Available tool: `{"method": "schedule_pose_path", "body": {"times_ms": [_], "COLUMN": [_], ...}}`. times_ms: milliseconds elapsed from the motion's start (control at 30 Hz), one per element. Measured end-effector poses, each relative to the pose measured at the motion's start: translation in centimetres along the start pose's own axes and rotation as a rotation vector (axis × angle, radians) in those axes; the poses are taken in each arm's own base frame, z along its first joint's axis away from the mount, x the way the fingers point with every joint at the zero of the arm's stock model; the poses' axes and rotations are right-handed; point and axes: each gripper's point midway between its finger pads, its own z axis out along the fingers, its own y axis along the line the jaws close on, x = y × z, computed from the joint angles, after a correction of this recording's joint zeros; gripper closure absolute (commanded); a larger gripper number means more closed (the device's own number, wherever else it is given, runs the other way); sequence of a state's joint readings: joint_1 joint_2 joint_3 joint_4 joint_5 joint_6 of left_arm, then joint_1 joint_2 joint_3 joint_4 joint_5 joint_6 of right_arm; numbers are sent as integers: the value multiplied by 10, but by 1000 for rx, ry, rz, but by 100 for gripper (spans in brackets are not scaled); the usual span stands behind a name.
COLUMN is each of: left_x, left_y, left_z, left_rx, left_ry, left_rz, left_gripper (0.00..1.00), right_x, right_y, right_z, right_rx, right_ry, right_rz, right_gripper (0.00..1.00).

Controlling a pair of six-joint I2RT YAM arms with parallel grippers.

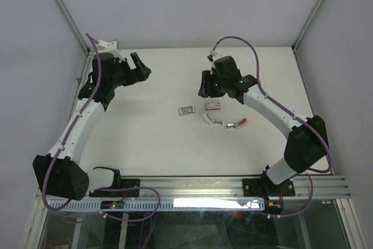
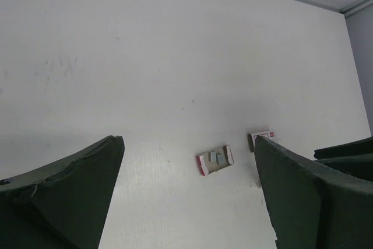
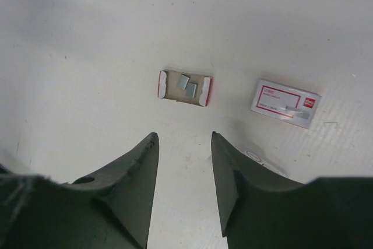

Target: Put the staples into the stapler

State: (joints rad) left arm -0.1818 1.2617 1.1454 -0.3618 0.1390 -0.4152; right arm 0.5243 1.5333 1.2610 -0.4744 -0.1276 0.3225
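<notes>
The short silvery staples (image 3: 187,86) lie loose in their greyish cardboard tray (image 3: 173,91), pulled clear of the red-and-white printed sleeve (image 3: 284,102) beside it so a strip can be picked out. The right gripper (image 3: 183,138) hangs just short of the tray, jaws partly apart and empty, seemingly lined up to reach in. The left gripper (image 2: 187,141) stands wide apart, well off to the side. The tiny pink-and-white stapler (image 1: 239,123) lies on the white table (image 1: 145,132) near the sleeve, possibly hinged open.
</notes>
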Motion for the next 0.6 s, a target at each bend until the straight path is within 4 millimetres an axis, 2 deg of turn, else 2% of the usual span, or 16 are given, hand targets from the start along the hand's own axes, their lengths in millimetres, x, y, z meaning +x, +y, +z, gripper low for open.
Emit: {"method": "schedule_pose_path", "body": {"times_ms": [100,233,467,600], "left_x": [3,4,22,17], "left_y": [6,17,38,40], "left_z": [-5,-6,-13,-19], "left_rx": [-21,-63,-141,-160], "left_ry": [13,7,29,4], "left_rz": [32,75,106,113], "left_gripper": [1,1,1,1], "right_x": [4,12,39,60], "right_y": [25,44,41,35], "right_z": [8,33,84,103], "right_rx": [22,82,222,275], "right_ry": [17,46,153,219], "right_rz": [-32,-59,-101,-119], "right_gripper": [59,61,63,65]}}
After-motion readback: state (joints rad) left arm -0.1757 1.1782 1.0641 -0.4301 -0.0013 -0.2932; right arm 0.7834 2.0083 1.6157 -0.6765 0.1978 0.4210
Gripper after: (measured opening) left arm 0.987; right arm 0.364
